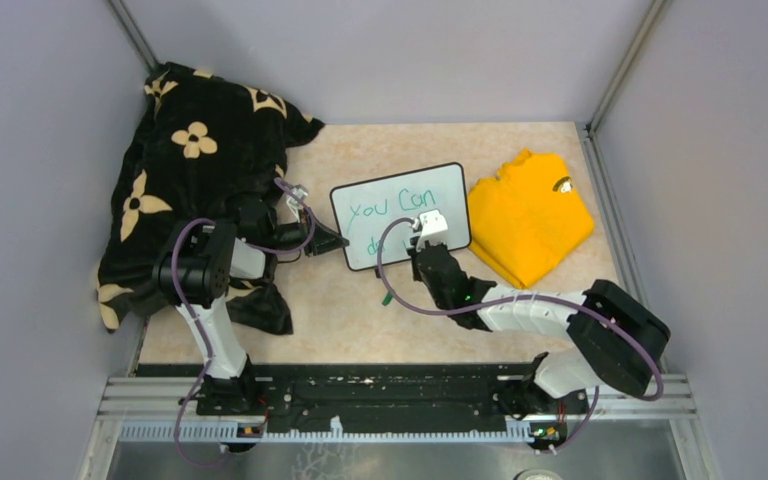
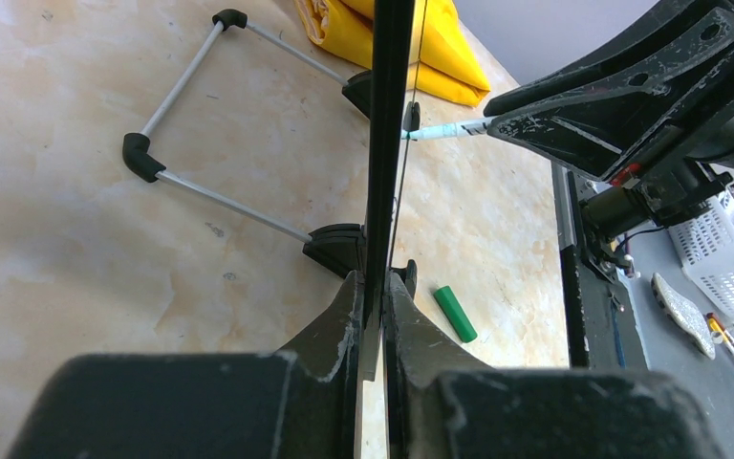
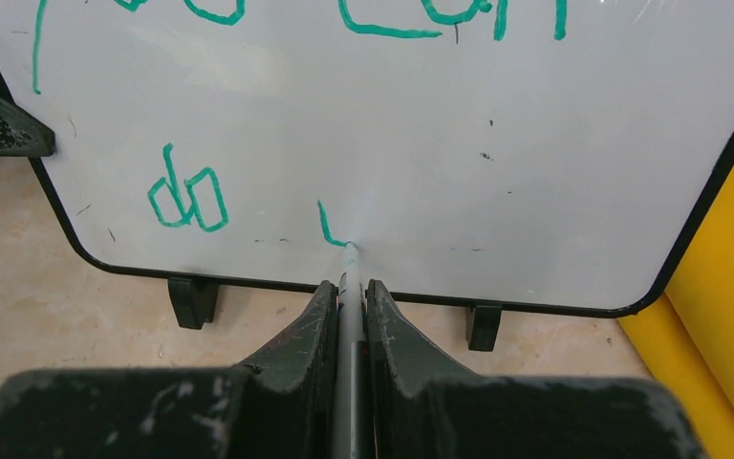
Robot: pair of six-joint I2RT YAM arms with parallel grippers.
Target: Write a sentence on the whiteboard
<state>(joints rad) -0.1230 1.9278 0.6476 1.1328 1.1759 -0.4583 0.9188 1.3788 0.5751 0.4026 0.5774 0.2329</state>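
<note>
The whiteboard (image 1: 400,210) stands tilted on small black feet at the table's middle, with green writing "you can" and "do" on it. It also shows in the right wrist view (image 3: 392,124). My left gripper (image 1: 335,242) is shut on the whiteboard's left edge (image 2: 382,143), seen edge-on. My right gripper (image 1: 425,250) is shut on a marker (image 3: 347,287). The marker's tip touches the board's lower part at a fresh green stroke (image 3: 330,229). The marker also shows in the left wrist view (image 2: 440,131).
A folded yellow shirt (image 1: 528,215) lies right of the board. A black cloth with tan flowers (image 1: 195,160) fills the back left. A green marker cap (image 2: 456,313) lies on the table near the board's front, also in the top view (image 1: 387,297).
</note>
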